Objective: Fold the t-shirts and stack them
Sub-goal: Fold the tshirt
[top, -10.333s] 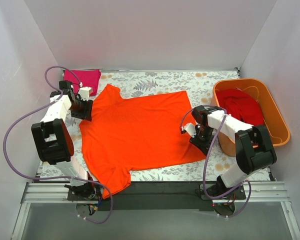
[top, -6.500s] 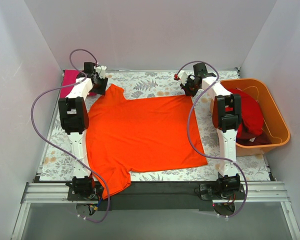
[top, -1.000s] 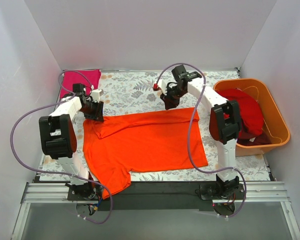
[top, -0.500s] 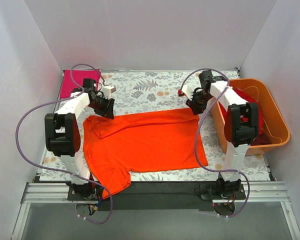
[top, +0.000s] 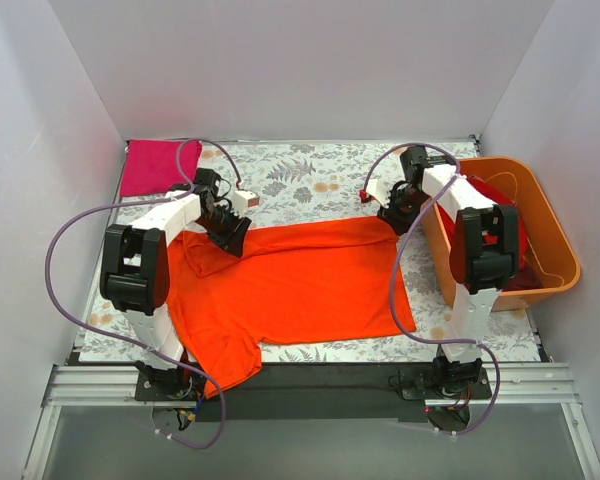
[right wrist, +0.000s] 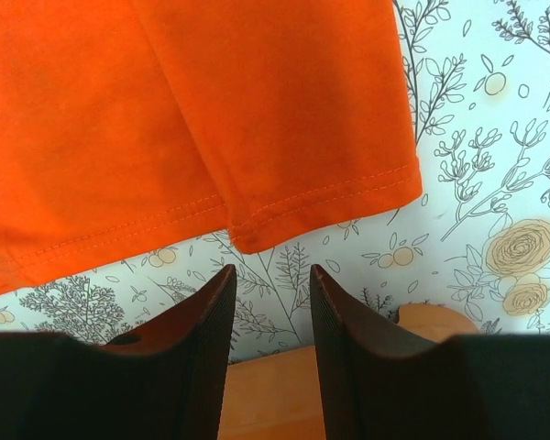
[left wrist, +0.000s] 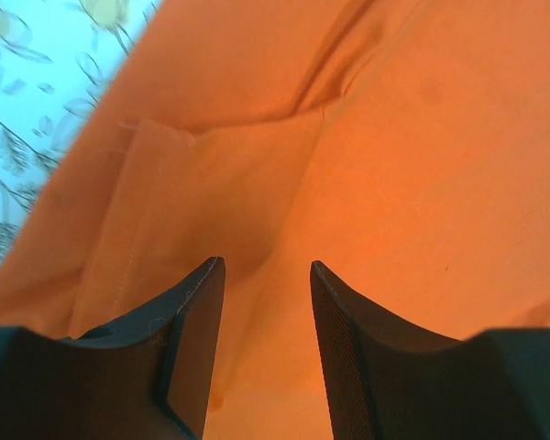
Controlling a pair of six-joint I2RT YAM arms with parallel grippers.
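The bright orange t-shirt (top: 290, 285) lies on the floral table with its far edge folded toward me. My left gripper (top: 232, 228) is open and empty just above the folded sleeve at the shirt's far left (left wrist: 284, 183). My right gripper (top: 390, 210) is open and empty just past the shirt's far right corner (right wrist: 257, 110), over the table by the tub. The magenta-pink t-shirt (top: 152, 165) lies folded at the far left corner. The deeper red t-shirt (top: 495, 215) sits bunched in the tub.
A rigid orange plastic tub (top: 555, 240) stands at the right, its rim close under my right gripper (right wrist: 284, 394). The floral table cover (top: 310, 180) shows bare behind the shirt. White walls close in the back and both sides.
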